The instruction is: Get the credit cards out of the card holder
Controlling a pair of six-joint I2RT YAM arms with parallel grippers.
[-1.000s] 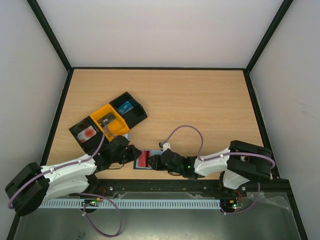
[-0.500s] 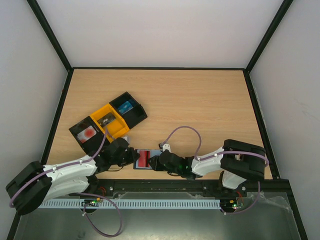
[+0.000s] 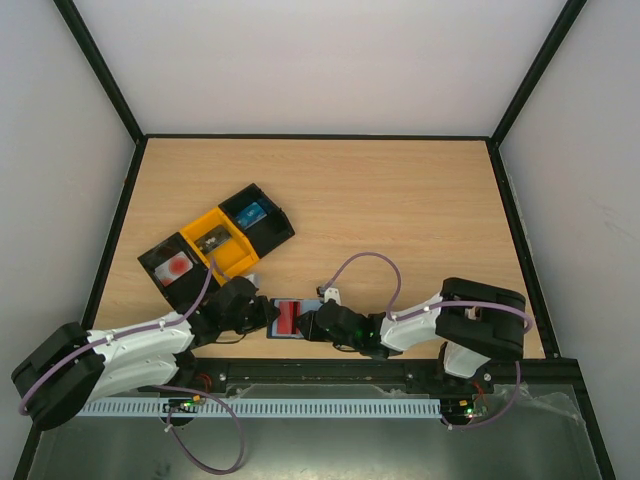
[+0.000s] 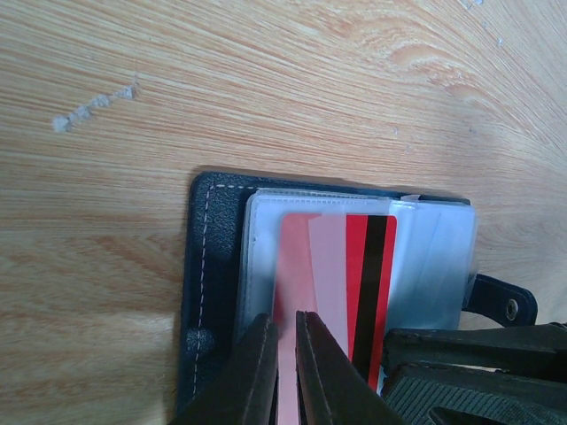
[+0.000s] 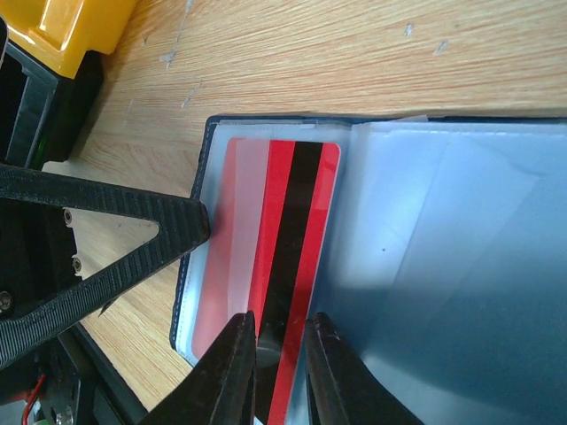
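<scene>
The card holder (image 3: 300,304) lies open at the table's near edge, with a red card with a black stripe (image 3: 288,318) in its clear sleeve. My left gripper (image 3: 263,312) is at its left end. In the left wrist view the jaws (image 4: 285,323) stand shut to a slit, tips on the red card (image 4: 354,266) beside the holder's dark stitched edge (image 4: 213,283). My right gripper (image 3: 315,322) is at the card's right. In the right wrist view (image 5: 282,332) it is narrowly open astride the card's (image 5: 283,204) black stripe. The blue, white and dark cards lie in trays.
Three joined trays stand left of the holder: a black one (image 3: 150,262) with the white card with a red mark, a yellow one (image 3: 240,256) with the dark card, and a black one (image 3: 282,232) with the blue card. The table's front rail is just in front of both grippers.
My right arm has drawn in to the left, its gripper sinking a little lower over the holder. My left gripper has edged slightly down. The holder and red card stay put.
</scene>
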